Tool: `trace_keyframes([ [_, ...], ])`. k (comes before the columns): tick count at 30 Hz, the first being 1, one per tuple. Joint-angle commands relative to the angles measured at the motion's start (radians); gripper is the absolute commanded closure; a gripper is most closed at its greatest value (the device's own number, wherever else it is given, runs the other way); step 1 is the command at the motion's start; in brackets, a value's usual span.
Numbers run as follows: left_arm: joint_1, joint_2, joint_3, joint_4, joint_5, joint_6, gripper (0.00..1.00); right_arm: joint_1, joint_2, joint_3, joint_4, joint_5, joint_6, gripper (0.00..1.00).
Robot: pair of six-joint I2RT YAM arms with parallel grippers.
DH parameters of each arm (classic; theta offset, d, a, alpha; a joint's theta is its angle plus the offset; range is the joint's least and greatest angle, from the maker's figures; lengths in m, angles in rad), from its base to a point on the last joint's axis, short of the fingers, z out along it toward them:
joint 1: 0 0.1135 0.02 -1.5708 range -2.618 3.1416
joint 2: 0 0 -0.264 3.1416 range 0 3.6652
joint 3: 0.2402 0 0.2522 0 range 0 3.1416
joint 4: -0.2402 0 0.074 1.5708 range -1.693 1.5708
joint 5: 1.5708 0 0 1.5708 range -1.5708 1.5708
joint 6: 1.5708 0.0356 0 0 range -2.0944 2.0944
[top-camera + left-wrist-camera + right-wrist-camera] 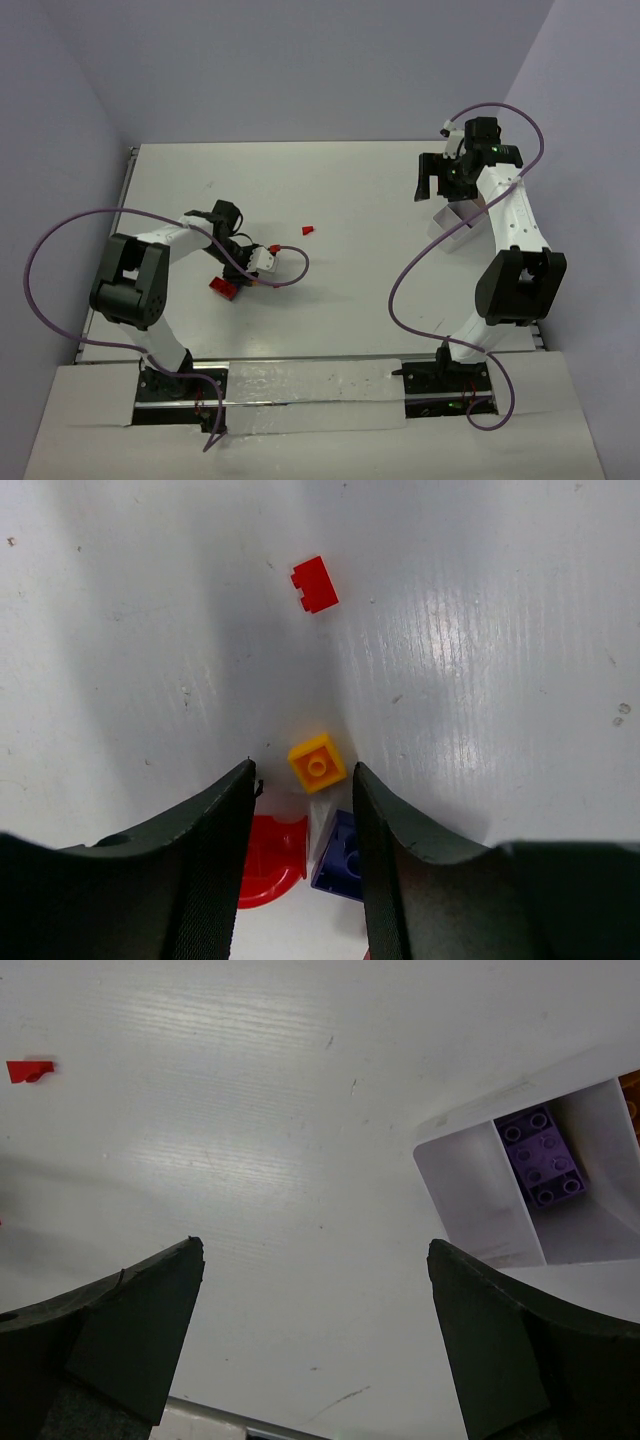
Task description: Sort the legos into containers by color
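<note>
A white table (pixel 340 200) stands in a small booth, its top showing a fine grain and a few tiny specks and scuffs. 3 plain pale-lavender walls close it in: a back wall (pixel 300 60), a left wall (pixel 50 150) and a right wall (pixel 600 110). A metal rail (pixel 128 190) runs along the table's left edge. The light is soft and even, leaving a pale sheen (pixel 450 640) on the tabletop and a glossy strip (pixel 310 395) at its near edge

No legible text, labels, brands or numbers on any surface.
</note>
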Motion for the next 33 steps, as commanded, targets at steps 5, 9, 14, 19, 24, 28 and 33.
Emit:
trace_keyframes([
  [5, -0.02, -0.021, -0.017, 0.019, 0.021, 0.008, 0.52, 0.004, -0.002, -0.013, 0.009, -0.015, -0.013, 0.0],
  [9, -0.022, -0.017, -0.013, 0.011, 0.012, 0.014, 0.59, 0.005, -0.001, -0.011, 0.007, -0.02, -0.012, 0.0],
  [14, -0.023, -0.031, -0.015, 0.009, 0.015, 0.013, 0.73, 0.008, -0.01, -0.024, 0.009, -0.094, 0.012, 0.0],
  [19, -0.024, -0.102, 0.046, -0.019, 0.102, -0.079, 0.81, 0.018, -0.084, -0.187, 0.133, -0.32, 0.142, 0.0],
  [24, -0.034, -0.242, 0.119, 0.018, 0.255, -0.318, 0.92, 0.141, -0.152, -0.296, 0.215, -0.45, 0.179, 0.0],
  [28, -0.076, -0.324, 0.156, 0.124, 0.227, -0.58, 0.98, 0.207, -0.127, -0.266, 0.233, -0.574, 0.231, 0.0],
  [33, -0.138, -0.357, 0.184, 0.184, 0.111, -0.746, 1.0, 0.281, -0.076, -0.242, 0.357, -0.706, 0.37, 0.03],
])
